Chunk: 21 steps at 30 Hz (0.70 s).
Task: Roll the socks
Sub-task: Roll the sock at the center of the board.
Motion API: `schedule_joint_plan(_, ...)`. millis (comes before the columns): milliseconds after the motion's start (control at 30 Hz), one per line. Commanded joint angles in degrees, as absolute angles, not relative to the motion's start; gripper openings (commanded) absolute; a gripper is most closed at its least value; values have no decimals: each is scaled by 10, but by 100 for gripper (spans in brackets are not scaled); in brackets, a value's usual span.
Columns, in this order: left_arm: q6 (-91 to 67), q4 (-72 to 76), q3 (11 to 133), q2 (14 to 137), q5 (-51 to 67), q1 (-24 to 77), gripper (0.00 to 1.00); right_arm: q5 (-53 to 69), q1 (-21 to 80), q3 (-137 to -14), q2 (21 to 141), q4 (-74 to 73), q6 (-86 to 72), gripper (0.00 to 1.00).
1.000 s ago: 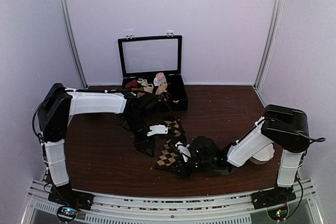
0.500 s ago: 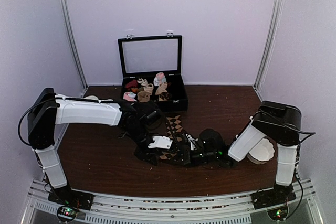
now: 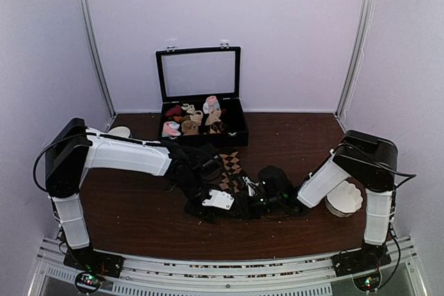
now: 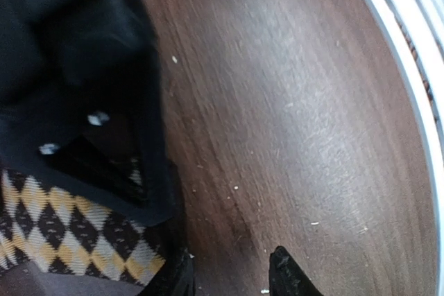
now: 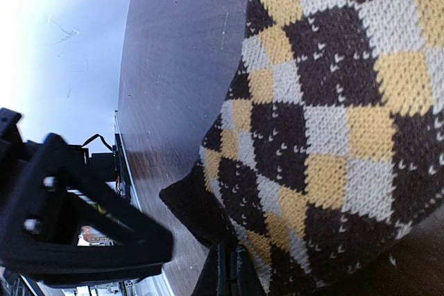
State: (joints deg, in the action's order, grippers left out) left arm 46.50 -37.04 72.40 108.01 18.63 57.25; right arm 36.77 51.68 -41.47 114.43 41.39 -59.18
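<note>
Dark wooden desk (image 3: 132,206): right claw (image 5: 227,274) was pinched shut on the argyle socks (image 5: 333,123); left claw (image 4: 232,279) stood partly open, gripping nothing, just beside them.

The tabletop (image 3: 132,213) is dark brown wood. A black case (image 3: 239,128) stands at its far edge, with the lid (image 3: 198,51) raised upright. Small sock rolls (image 3: 189,127) in pink, white, tan and maroon fill the case. A white scalloped dish (image 3: 345,197) sits near the right edge.
</note>
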Motion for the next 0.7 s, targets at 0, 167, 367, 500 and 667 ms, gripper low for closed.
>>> schedule_joint_plan(0,485,-377,737,1111,162,576,40,335,519,-406,1175,285,-568,0)
schedule_joint_plan(167,480,-375,750,1121,148,575,40,336,518,-403,1180,283,-569,0)
schedule_joint_plan(367,473,-384,760,1120,138,572,39,345,517,-388,1178,303,-576,0)
schedule_joint_plan(500,444,-424,777,1100,177,563,40,370,518,-369,1177,359,-600,0)
schedule_joint_plan(667,427,-443,772,1075,214,560,42,378,522,-351,1165,375,-609,0)
